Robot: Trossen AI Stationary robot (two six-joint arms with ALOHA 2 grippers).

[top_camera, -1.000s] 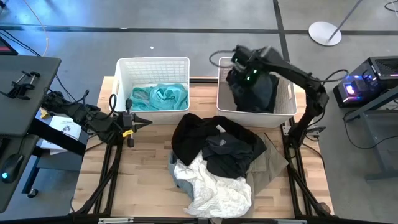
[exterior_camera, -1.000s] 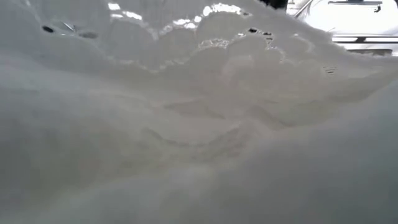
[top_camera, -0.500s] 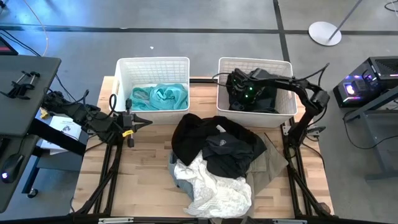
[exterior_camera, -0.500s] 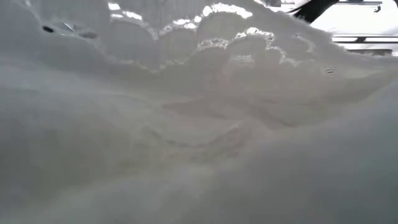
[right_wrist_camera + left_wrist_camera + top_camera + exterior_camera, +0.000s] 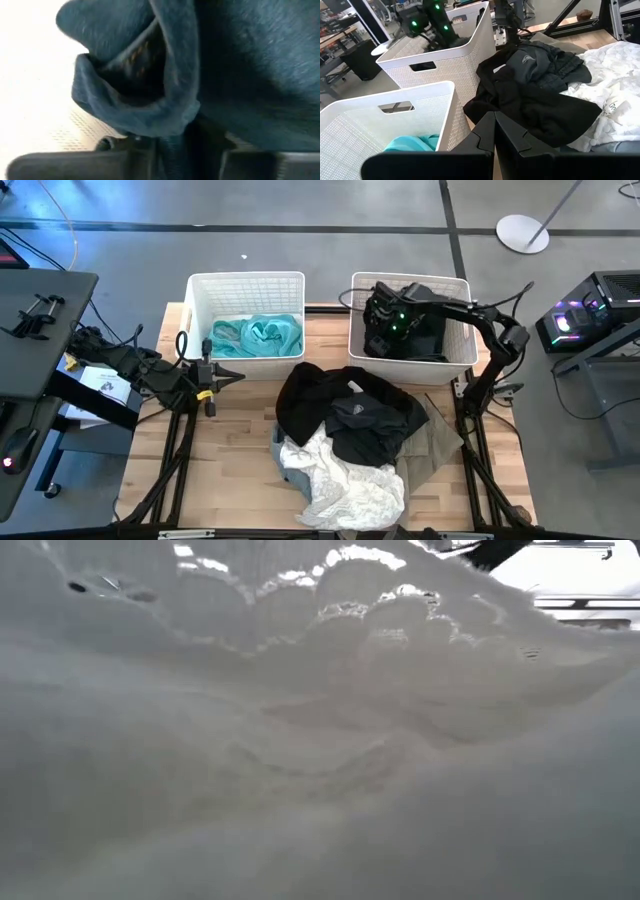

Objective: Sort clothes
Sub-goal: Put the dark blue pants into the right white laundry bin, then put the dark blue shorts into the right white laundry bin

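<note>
Right gripper [image 5: 378, 330] is down inside the right-hand white plastic lattice basket [image 5: 460, 362], buried in a dark crumpled garment [image 5: 420, 335]; fabric lies between its fingers, though whether they grip it or have let go I cannot tell. Left gripper [image 5: 232, 376] waits clenched and empty beside the left white lattice basket [image 5: 245, 283], which holds a teal garment [image 5: 262, 335]. On the wooden table [image 5: 235, 450] sit piled black clothes [image 5: 345, 415] and a white lacy garment [image 5: 345, 485].

Crumpled teal fabric garment [image 5: 258, 335] at ten o'clock; bunched black garment [image 5: 410, 332] at one o'clock; black [image 5: 345, 415], white [image 5: 345, 485], beige [image 5: 437, 442] garments heaped at centre.
</note>
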